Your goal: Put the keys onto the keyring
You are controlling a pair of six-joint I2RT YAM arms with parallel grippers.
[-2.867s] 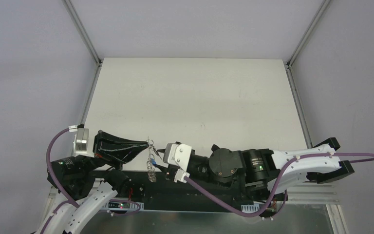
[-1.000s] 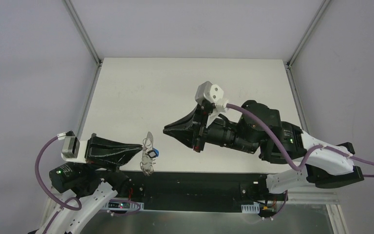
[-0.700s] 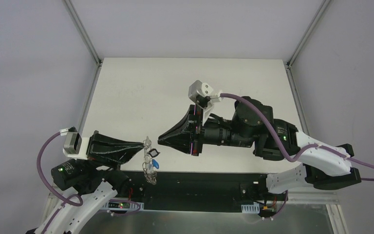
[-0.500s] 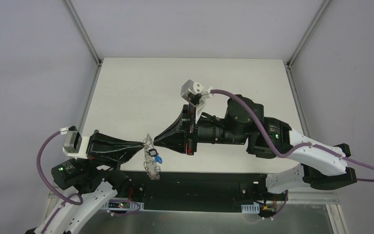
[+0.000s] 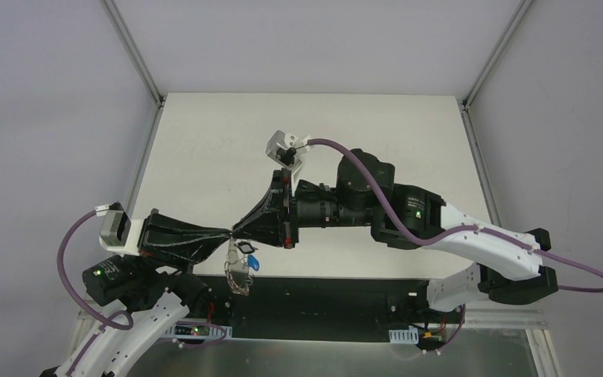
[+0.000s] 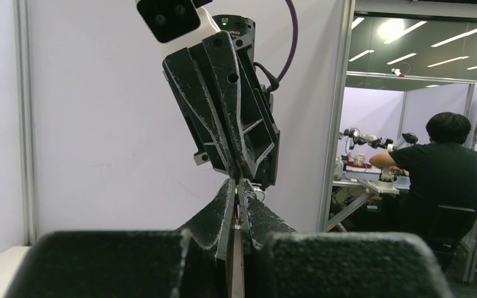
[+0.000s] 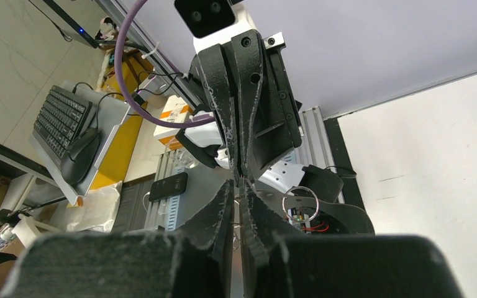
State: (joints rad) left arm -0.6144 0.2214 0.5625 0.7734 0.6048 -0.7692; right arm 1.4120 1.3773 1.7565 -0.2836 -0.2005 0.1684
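Clenched left gripper [image 5: 228, 233] pinches thin grey wire keyring [image 5: 236, 275], tiny silver keys [image 5: 244, 247] dangling; clenched right gripper [image 5: 238, 231] meets its tip.

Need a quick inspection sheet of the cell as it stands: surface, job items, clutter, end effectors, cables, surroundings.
Surface: white table, nothing lying on it in the top view.
Job's things: keyring hangs at the table's near edge from the left end effector, fringed with silver keys; black-headed key and blue-headed key hang with it.
Clutter: keyboard, mouse, black phone-like device, boxes and plastic bag beside the table.
End effectors: left is shut on the keyring; right end effector is closed down, tip to tip with the left; whether it pinches anything is unclear.
Cables: left purple cable and right purple cable loop loosely, away from the tips.
Surroundings: grey walls, aluminium posts; seated person beyond the cell.
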